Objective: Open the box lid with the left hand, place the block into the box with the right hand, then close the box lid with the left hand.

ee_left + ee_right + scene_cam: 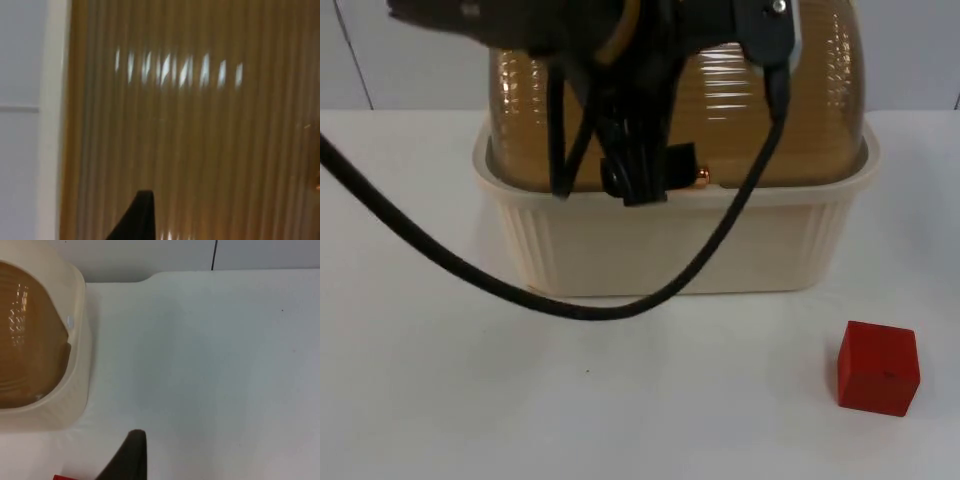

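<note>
- My left gripper hangs over the front of the box, down at the lid, right by the small copper knob at the lid's front edge.
- Can't tell if the left fingers are apart or together (they're a dark clump against the lid from above).
- Left wrist view: ribbed amber lid close up, w/ the cream rim of the box along one side; one black fingertip in front of it.
- Lid is down, domed, amber & see-through, sitting in the cream ribbed box at the back-centre of the table.
- Red block sits on the table, in front of the box's right corner & apart from it, untouched.
- Right arm waits; its wrist view looks down on the table beside the box, w/ a sliver of the red block at the edge.
- Right fingertip shows dark over the table; can't tell that gripper's state either.
</note>
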Controlling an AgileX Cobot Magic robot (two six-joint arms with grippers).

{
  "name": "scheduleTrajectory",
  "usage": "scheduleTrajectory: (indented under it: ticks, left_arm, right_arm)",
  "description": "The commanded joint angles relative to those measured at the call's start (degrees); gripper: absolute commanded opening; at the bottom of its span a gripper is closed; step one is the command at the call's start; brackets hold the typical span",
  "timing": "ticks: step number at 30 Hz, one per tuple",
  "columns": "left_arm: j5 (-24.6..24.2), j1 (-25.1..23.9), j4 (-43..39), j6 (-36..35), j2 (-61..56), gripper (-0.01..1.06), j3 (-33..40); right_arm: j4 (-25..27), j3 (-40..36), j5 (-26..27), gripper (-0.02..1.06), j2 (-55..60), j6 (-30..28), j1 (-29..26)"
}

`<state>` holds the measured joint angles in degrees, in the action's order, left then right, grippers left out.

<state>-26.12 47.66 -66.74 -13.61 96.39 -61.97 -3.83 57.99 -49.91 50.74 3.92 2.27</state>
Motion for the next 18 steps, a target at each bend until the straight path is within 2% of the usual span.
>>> scheduleTrajectory:
  ticks: [1,3,4,8,9,12,13,14,15,18]
  left_arm:
    - [-0.8,1.3,-8.9,-10.3,0.2,1.04,1.3]
    - [-0.8,3.3,-17.4,-19.5,0.0,1.04,4.4]
    - [-0.8,3.3,-17.4,-19.5,0.0,1.04,4.4]
    - [-0.5,7.1,-32.6,-36.3,-0.4,1.04,10.4]
    - [-0.4,7.7,-33.2,-39.4,-0.4,1.04,11.5]
    - [-0.1,8.0,-33.2,-40.9,0.0,1.03,12.1]
    - [-1.5,8.0,-33.2,-41.3,0.5,1.01,12.1]
    - [-2.4,7.7,-33.2,-41.3,1.3,0.94,11.8]
    - [-2.4,7.7,-33.2,-41.3,1.3,0.94,11.8]
    - [-1.4,7.0,-33.2,-41.3,2.6,0.69,11.7]
  right_arm:
    - [-0.5,0.2,0.0,1.05,-0.3,-0.5,0.3]
    - [-0.8,0.2,0.0,1.05,-0.3,-0.5,0.3]
    - [-0.8,0.2,0.0,1.05,-0.3,-0.5,0.3]
    - [-1.7,0.2,0.0,1.05,-0.3,-0.5,0.3]
    - [-1.8,0.2,0.1,1.05,-0.3,-0.5,0.3]
    - [-2.1,0.2,0.3,1.05,-0.3,-0.5,0.3]
    - [-2.1,0.2,0.4,1.05,-0.3,-0.5,0.3]
    - [-2.1,0.2,0.9,1.05,-0.3,-0.5,0.3]
    - [-2.1,0.2,0.9,1.05,-0.3,-0.5,0.3]
    - [-2.1,0.2,1.7,1.05,-0.3,-0.5,0.3]
